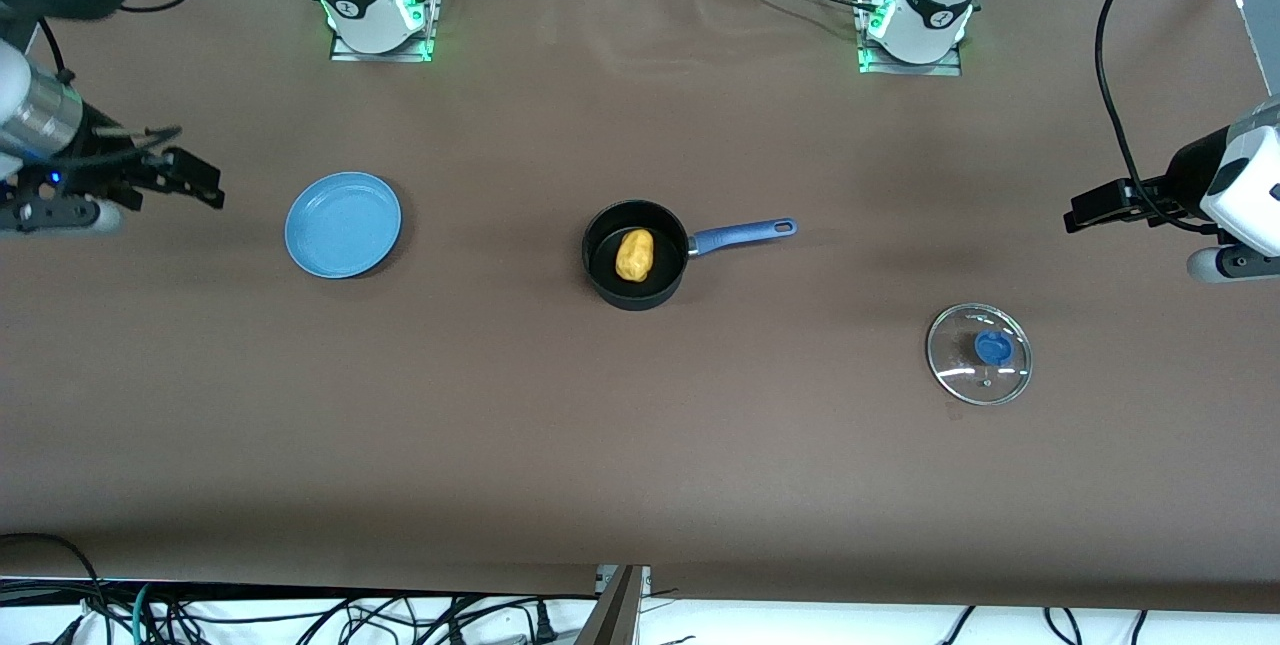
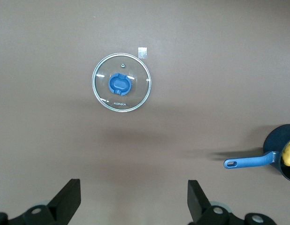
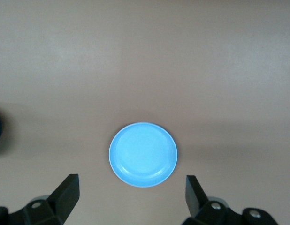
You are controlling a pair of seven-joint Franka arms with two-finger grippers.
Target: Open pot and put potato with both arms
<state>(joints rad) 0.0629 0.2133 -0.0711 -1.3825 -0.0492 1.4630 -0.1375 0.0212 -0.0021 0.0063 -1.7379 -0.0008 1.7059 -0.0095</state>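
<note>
step: both parts look done, left arm waiting, right arm still moving | potato (image 1: 634, 254) inside open pot (image 1: 635, 255), worktop (image 1: 640, 465) centre | lid (image 1: 979, 353) at pot's 4 o'clock | left end effector (image 2: 134, 201) empty, spread over worktop by lid | right end effector (image 3: 132, 199) empty, spread near blue plate (image 1: 343, 224) | next: likely none

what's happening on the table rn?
Nothing is being handled. The potato lies in the open pot mid-table. The lid lies flat on the table toward the left arm's end, nearer the front camera than the pot. The blue plate sits bare toward the right arm's end. The left gripper and right gripper are open and empty, each raised at its own end.
</note>
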